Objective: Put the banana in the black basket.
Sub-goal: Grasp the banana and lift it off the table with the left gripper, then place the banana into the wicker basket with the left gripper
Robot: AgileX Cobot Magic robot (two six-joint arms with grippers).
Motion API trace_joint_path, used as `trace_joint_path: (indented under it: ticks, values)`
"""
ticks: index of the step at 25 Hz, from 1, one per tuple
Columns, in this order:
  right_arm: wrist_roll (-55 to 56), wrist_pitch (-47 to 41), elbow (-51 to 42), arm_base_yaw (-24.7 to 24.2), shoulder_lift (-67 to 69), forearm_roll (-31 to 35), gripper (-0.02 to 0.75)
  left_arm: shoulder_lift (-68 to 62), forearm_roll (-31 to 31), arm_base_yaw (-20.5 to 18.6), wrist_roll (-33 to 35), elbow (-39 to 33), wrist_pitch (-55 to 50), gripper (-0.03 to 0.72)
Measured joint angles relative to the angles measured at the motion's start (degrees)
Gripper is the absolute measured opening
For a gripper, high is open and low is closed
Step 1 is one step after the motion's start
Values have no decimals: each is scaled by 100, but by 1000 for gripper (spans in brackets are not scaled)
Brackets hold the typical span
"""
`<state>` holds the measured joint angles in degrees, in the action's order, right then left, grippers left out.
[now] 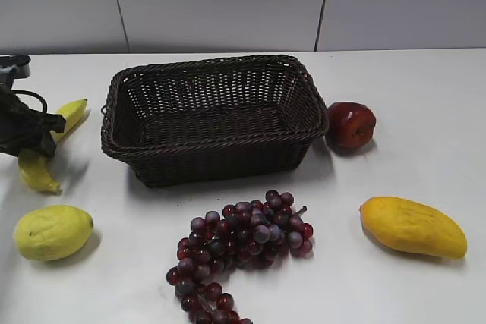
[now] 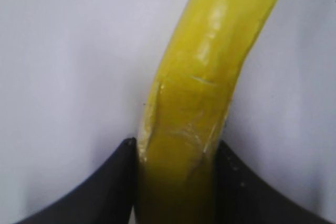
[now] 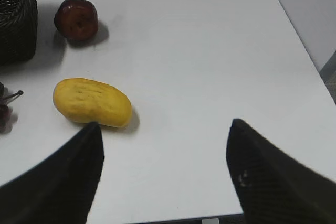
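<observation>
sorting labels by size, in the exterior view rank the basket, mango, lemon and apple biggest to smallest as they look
1. black basket
2. mango
3. lemon
4. apple
The apple sits farther from the camera, so its last place is less sure.

We see a white table carrying the black basket, banana and lemon. Grapes, a mango and a red apple lie there too.

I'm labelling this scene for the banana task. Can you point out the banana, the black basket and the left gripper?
banana (image 2: 205, 77): left wrist view, middle of its yellow body.
black basket (image 1: 216, 140): exterior view, front braided rim.
left gripper (image 2: 176, 182): left wrist view, midway between its fingertips, closed on the banana.
</observation>
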<state>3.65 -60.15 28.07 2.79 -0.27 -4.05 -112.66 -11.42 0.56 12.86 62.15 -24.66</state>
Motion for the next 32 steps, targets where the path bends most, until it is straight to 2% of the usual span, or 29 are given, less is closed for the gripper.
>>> trace_joint_path:
  ticks: [7,13,16,20,25,28,32]
  values:
    - [0,0,0,0,0,0,584,215,-10,0,0,395,-686,314]
    - [0,0,0,0,0,0,584,868,79,19,0,1389,-1702,314]
    - [0,0,0,0,0,0,584,1075,126,161,0,1958,-2052,314]
    - [0,0,0,0,0,0,584,1143,216,674,0,2549,-2175,314]
    - [0,0,0,0,0,0,584,1134,692,1609,0,2632,-1628,314]
    - [0,0,0,0,0,0,584,1043,1105,2142,5,2632,-1223,314]
    - [0,0,0,0,0,0,584,734,2009,2758,17,2632,-893,314]
